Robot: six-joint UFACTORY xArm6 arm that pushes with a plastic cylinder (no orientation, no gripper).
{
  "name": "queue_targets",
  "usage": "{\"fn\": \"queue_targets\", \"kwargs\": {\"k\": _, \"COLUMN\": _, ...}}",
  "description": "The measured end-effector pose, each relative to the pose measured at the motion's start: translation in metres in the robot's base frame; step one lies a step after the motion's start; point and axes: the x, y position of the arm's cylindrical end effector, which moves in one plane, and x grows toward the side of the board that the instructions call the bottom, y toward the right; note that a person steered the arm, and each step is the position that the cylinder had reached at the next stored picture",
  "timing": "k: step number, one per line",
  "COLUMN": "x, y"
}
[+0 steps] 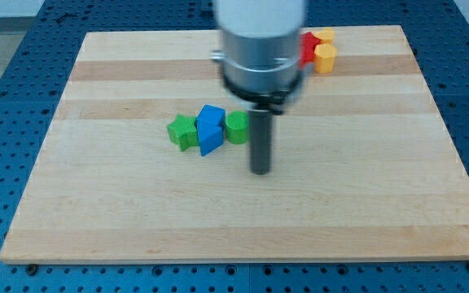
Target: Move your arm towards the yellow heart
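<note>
My tip (260,170) mid-board, a bare rod holding nothing, just beside green cylinder (237,127), yellow heart (325,57) near top edge, well apart

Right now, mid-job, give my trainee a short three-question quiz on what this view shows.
1. True or false: my tip touches the blue block.
2. The yellow blocks sit at the board's: A) top right, B) bottom left, C) centre.
3. What flanks the blue block, one on each side?

Key: 1. False; my tip stands apart, to its lower right. 2. A, beside a red block partly hidden by the arm; which one is the heart is unclear. 3. A green block on the view's left and another green block on the view's right.
</note>
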Motion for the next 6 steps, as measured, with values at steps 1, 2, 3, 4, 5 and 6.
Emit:
{"fn": "queue_targets", "kwargs": {"k": 1, "x": -0.018, "y": 0.073}}
{"fn": "queue_targets", "kwargs": {"k": 2, "x": -0.079, "y": 0.147}}
{"fn": "queue_targets", "kwargs": {"k": 3, "x": -0.16, "y": 0.192}}
{"fn": "queue_targets", "kwargs": {"k": 4, "x": -0.237, "y": 0.196}}
{"fn": "queue_targets", "kwargs": {"k": 5, "x": -0.257, "y": 0.159}}
{"fn": "queue_targets", "kwargs": {"k": 6, "x": -0.256, "y": 0.116}}
